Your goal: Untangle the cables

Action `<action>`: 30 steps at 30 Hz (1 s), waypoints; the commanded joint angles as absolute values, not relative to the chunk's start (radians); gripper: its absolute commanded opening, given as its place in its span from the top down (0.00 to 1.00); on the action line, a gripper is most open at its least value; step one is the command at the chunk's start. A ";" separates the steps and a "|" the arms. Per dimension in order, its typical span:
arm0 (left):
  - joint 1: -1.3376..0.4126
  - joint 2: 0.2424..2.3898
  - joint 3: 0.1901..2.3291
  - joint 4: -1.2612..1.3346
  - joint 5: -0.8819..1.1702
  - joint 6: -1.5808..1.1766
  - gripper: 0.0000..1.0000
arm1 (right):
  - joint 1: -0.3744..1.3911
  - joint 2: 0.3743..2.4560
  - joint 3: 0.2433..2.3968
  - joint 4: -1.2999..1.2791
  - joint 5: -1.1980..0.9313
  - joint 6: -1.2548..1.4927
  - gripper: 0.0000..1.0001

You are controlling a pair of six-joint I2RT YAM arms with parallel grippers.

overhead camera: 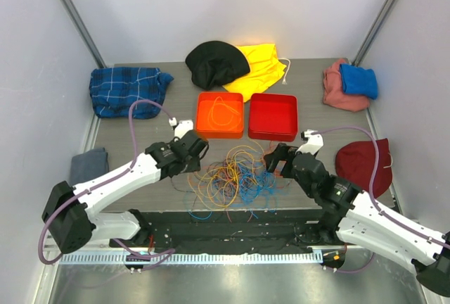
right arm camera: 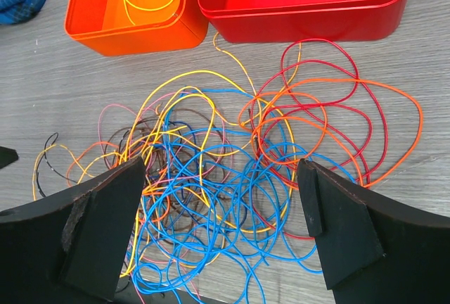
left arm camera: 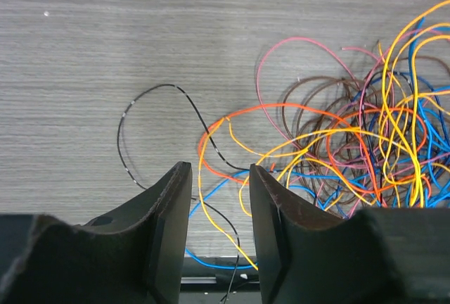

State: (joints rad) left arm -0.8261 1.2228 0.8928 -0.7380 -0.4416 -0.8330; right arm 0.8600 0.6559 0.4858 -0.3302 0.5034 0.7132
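Note:
The cables (overhead camera: 235, 177) lie as a loose tangle of orange, yellow, blue, red, pink and brown wires on the table near its front edge, between the two arms. My left gripper (overhead camera: 200, 150) is at the tangle's left edge. In the left wrist view it (left arm camera: 218, 170) is open by a moderate gap, and yellow, black and blue wires (left arm camera: 211, 198) lie on the table under that gap, unclamped. My right gripper (overhead camera: 276, 160) hangs wide open at the tangle's right side. In the right wrist view it (right arm camera: 219, 165) spans the blue loops (right arm camera: 232, 205), gripping nothing.
An orange tray (overhead camera: 200, 115) holding one yellow wire loop (overhead camera: 223, 112) and a red tray (overhead camera: 273, 137) stand just behind the tangle. Cloths ring the table: blue plaid (overhead camera: 126, 89), black (overhead camera: 214, 63), yellow (overhead camera: 261, 68), pink (overhead camera: 335, 89), blue (overhead camera: 358, 80), maroon (overhead camera: 362, 163), grey (overhead camera: 88, 163).

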 commanded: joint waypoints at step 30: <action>-0.893 0.991 0.806 -0.792 -0.484 -0.989 1.00 | 0.861 0.678 0.480 -0.290 0.511 0.719 0.01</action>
State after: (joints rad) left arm -0.8501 1.0840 0.6380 -0.6476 -0.3237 -1.0096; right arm 0.8600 0.6685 0.4660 -0.3225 0.4961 0.7139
